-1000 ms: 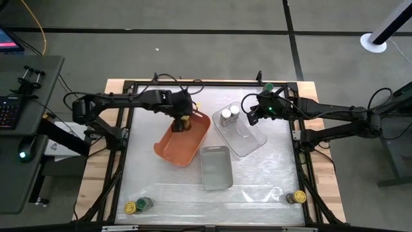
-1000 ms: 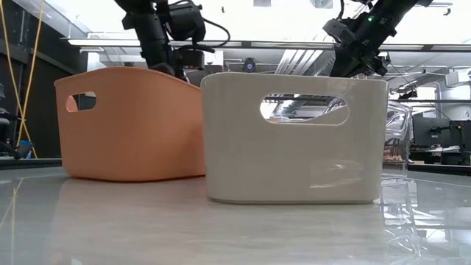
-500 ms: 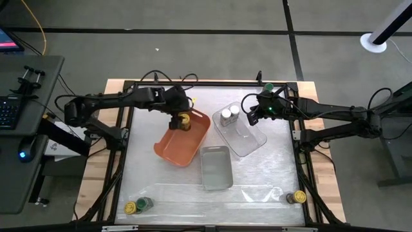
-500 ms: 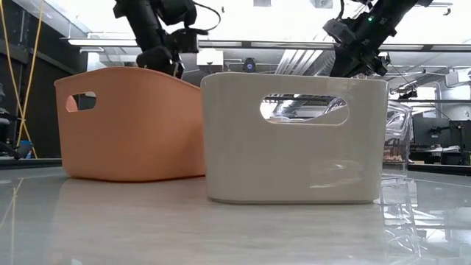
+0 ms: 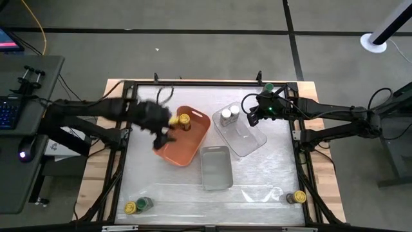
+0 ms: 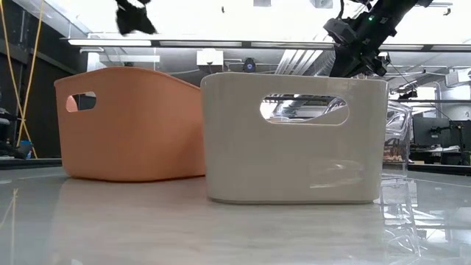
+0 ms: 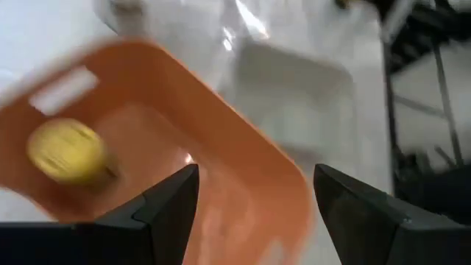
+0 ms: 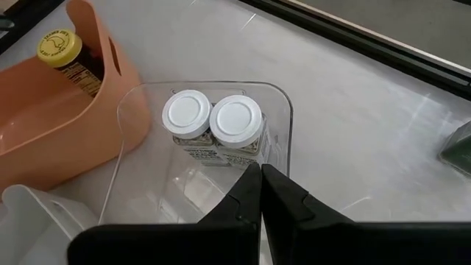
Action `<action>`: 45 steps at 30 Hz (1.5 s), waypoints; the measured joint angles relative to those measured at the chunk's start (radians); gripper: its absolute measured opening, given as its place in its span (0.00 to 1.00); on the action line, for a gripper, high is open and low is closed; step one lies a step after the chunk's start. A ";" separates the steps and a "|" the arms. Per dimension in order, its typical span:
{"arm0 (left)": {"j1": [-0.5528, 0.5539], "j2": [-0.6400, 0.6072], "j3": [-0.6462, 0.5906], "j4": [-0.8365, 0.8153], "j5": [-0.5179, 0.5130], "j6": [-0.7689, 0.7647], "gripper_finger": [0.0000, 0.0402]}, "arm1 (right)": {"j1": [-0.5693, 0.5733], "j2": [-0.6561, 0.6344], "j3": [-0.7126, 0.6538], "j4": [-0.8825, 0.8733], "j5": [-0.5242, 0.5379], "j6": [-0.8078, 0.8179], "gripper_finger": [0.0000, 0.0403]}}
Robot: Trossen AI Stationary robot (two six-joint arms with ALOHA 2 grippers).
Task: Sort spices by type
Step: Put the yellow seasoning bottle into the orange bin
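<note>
Fig.: Yellow-lidded jar in orange tray; L gripper empty, R gripper parked over clear tray.

L gripper (image 5: pixel 161 129) hung over the orange tray's (image 5: pixel 174 151) 9 o'clock rim, fingers (image 7: pixel 165 213) spread apart & holding nothing; outline motion-blurred, so exact height unclear. One yellow-lidded jar (image 5: pixel 184 120) stood in that tray's 12 o'clock end. R gripper (image 8: pixel 259 193) sat above the clear tray (image 5: pixel 248 143), fingers pressed together, empty. Two white-lidded jars (image 8: pixel 213 121) stood touching, side by side, at the clear tray's 11 o'clock end. Grey tray (image 5: pixel 216 169) lay at table centre. Other jars: a pair (image 5: pixel 137 205) at 7 o'clock corner, one (image 5: pixel 297 197) at 5 o'clock corner, a green-lidded one (image 5: pixel 268 87) at 1 o'clock edge.
</note>
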 joint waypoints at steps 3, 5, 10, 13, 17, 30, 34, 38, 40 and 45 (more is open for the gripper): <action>-0.195 -0.009 0.000 -0.106 -0.073 -0.101 0.63 | 0.000 0.000 0.000 0.000 -0.014 -0.010 0.00; -0.324 -0.002 -0.001 -0.200 -0.108 -0.190 0.63 | 0.000 0.000 0.000 0.000 -0.017 -0.018 0.00; -0.593 0.030 -0.002 -0.344 -0.101 -0.531 0.63 | 0.000 0.000 0.000 0.015 -0.032 -0.019 0.00; -0.727 0.051 -0.002 -0.332 -0.063 -0.732 0.63 | 0.000 0.000 0.000 0.064 -0.072 -0.022 0.00; -0.876 0.091 -0.002 -0.302 -0.026 -0.923 0.63 | 0.016 0.000 0.000 0.179 -0.147 -0.029 0.00; -1.148 0.167 -0.002 -0.185 -0.177 -1.050 0.63 | 0.301 0.027 0.000 0.340 0.051 0.309 0.00; -1.157 0.167 -0.002 -0.183 -0.157 -1.061 0.63 | 0.370 0.069 0.000 0.340 0.102 0.389 0.00; -1.157 0.167 -0.002 -0.183 -0.153 -1.001 0.63 | 0.420 0.128 0.000 0.341 0.128 0.430 0.00; -1.156 0.167 -0.002 -0.181 -0.152 -0.964 0.63 | 0.437 0.160 0.000 0.344 0.129 0.441 0.00; -1.125 0.166 -0.002 -0.168 -0.139 -0.949 0.66 | 0.473 0.223 0.000 0.349 0.129 0.445 0.00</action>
